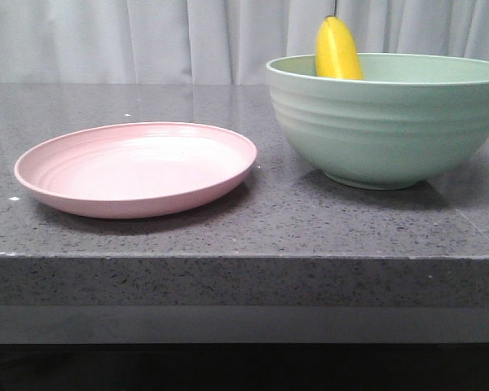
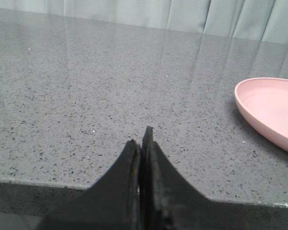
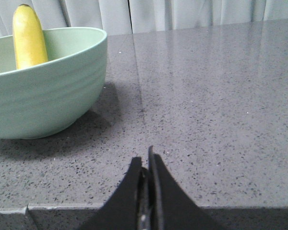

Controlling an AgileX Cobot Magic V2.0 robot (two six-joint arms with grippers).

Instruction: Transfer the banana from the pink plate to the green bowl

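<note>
The banana (image 1: 337, 50) stands on end inside the green bowl (image 1: 391, 122) at the right of the table, leaning on the bowl's left wall with its dark tip up. It also shows in the right wrist view (image 3: 29, 38) in the bowl (image 3: 48, 91). The pink plate (image 1: 138, 169) lies empty at the left, and its rim shows in the left wrist view (image 2: 271, 112). My left gripper (image 2: 141, 139) is shut and empty at the table's front edge, left of the plate. My right gripper (image 3: 145, 158) is shut and empty at the front edge, right of the bowl. Neither gripper shows in the front view.
The grey speckled stone table (image 1: 269, 220) has a thick front edge. A pale curtain (image 1: 187, 37) hangs behind it.
</note>
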